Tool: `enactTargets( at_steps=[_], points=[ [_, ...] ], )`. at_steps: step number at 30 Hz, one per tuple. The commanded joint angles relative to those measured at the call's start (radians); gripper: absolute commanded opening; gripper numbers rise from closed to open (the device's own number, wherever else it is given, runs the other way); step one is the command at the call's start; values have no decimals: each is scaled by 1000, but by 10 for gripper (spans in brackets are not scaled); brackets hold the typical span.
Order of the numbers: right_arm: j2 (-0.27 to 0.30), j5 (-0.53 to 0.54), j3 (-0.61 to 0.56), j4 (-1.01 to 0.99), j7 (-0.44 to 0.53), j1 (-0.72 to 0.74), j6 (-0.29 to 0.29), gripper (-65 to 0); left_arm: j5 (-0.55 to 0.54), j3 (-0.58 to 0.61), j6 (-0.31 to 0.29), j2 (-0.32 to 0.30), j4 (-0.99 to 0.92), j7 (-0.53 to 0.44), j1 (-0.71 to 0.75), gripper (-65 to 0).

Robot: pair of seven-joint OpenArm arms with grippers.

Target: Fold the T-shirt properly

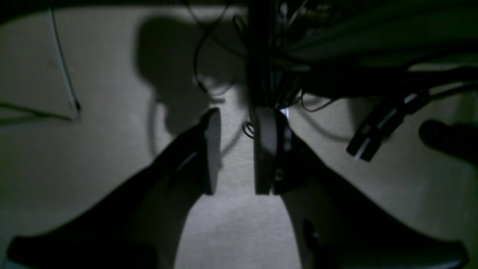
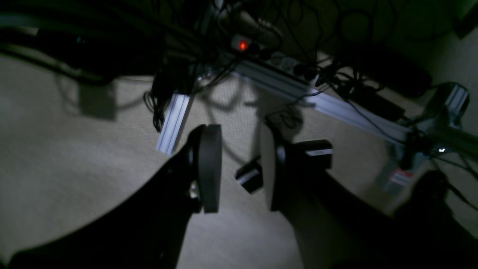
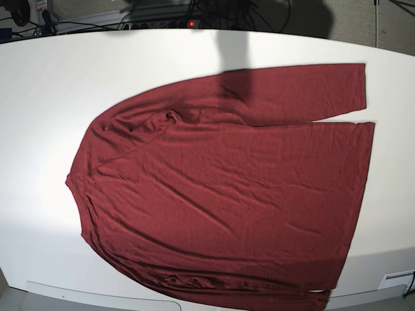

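T-shirt, a big maroon long-sleeved one, lay spread flat on the white desk, covering most of it from near the left edge to near the right edge, with its lower side running close along the near edge. In the base view the shoulders and neck pointed toward the desk's left edge and the hem toward the right edge. 1 sleeve was laid out along the far side of the body, its cuff near the far right corner; the other sleeve could not be made out. The cloth looked thin, light and limp, covered in fine wrinkles, so it would likely sag and slide over the smooth desk instead of holding a shape, and a single layer could be hard to pick off the surface. Sensible places to take hold seemed to be the hem corners at the right edge or the shoulder seams on the left, pinching at an edge rather than mid-panel. Neither arm showed in the base view. The left tool hung with its jaws spread apart and empty over a pale carpeted floor, and the right tool likewise stood parted and held nothing, near cables and a metal frame rail.
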Motion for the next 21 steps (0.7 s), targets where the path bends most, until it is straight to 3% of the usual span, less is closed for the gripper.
enactTargets(
  at_steps=[1,8,13,21],
  points=[
    [24,25,2,46,-2,-41,6,-465,-7,-4,-11,-2,53,-7,46,-493],
    [132,79,2,309,-103,-190,6,-465,-6,-4,-16,-10,346,33,166,-493],
    [177,76,3,458,-220,-208,6,-465,-5,-4,-16,-22,489,145,167,-493],
    [243,72,96,632,-232,-203,-17,-465,124,-4,-16,-119,652,173,150,-493]
  ],
)
